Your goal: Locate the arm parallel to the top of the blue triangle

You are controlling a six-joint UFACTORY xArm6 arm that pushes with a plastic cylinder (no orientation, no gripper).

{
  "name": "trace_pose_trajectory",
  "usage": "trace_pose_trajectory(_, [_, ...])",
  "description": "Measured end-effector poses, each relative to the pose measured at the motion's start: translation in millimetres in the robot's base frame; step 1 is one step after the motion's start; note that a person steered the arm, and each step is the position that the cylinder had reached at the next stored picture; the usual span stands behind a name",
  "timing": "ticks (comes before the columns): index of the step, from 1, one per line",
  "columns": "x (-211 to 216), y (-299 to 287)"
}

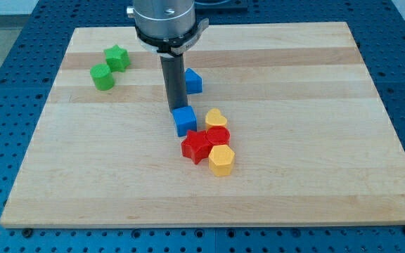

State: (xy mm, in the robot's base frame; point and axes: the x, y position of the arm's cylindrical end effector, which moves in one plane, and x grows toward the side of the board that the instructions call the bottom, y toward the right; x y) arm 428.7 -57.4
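The blue triangle [193,81] lies on the wooden board [294,140] just right of my dark rod. My tip [175,110] touches down a little below and left of the triangle, right at the top edge of a blue cube [185,121]. The rod hides part of the triangle's left side.
Below the blue cube sits a tight cluster: a yellow heart [216,117], a red cylinder [219,135], a red star [196,146] and a yellow hexagon [221,160]. A green star [117,57] and a green cylinder [103,77] lie at the upper left.
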Motion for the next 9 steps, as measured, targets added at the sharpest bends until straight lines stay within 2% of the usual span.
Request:
trace_pose_trajectory(3, [5.1,0.2])
trace_pose_trajectory(4, [-26.3,-25.0])
trace_pose_trajectory(6, [-38.0,-42.1])
trace_pose_trajectory(7, [-75.0,-42.7])
trace_pose_trajectory(8, [-136.8,-40.3])
trace_pose_trajectory(9, [-157.7,6.4])
